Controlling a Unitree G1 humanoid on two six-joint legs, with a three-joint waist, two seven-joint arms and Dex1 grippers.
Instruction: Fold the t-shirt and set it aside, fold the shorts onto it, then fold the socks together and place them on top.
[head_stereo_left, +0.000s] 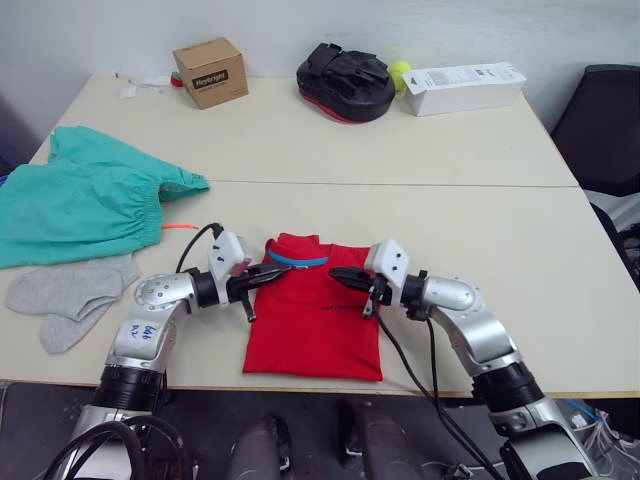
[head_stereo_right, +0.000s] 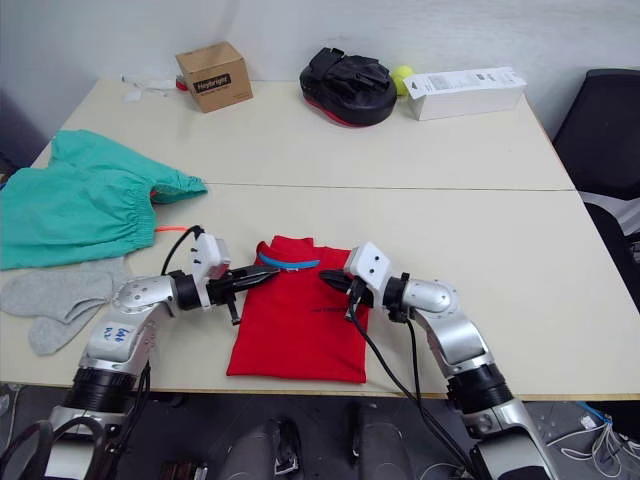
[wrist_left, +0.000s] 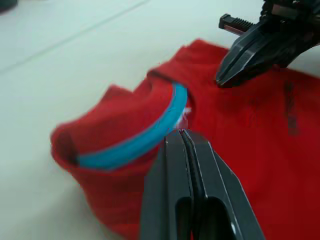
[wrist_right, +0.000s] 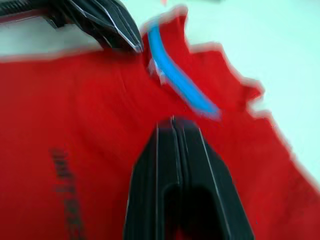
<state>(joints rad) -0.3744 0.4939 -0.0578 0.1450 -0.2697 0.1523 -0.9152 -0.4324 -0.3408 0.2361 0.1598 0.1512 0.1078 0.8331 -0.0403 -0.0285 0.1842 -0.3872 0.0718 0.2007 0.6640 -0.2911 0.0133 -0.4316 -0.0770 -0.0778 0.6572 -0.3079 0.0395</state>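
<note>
The red t-shirt (head_stereo_left: 315, 315) lies folded into a narrow rectangle at the table's front centre, its blue-striped neck (wrist_left: 135, 142) toward the far side. My left gripper (head_stereo_left: 285, 270) hovers shut by the collar from the left. My right gripper (head_stereo_left: 336, 272) points at it from the right, also shut; the two tips sit a short gap apart over the shirt's upper part, with nothing held. The teal-green shorts (head_stereo_left: 80, 195) lie spread at the far left, the orange drawstring (head_stereo_left: 178, 228) poking out. The grey socks (head_stereo_left: 70, 295) lie flat in front of them.
Along the back edge stand a cardboard box (head_stereo_left: 210, 72), a black padded bag (head_stereo_left: 345, 80), a yellow-green ball (head_stereo_left: 400, 70) and a long white box (head_stereo_left: 465, 87). A black chair (head_stereo_left: 605, 130) stands at the right. Bare tabletop (head_stereo_left: 480, 230) spreads to the shirt's right.
</note>
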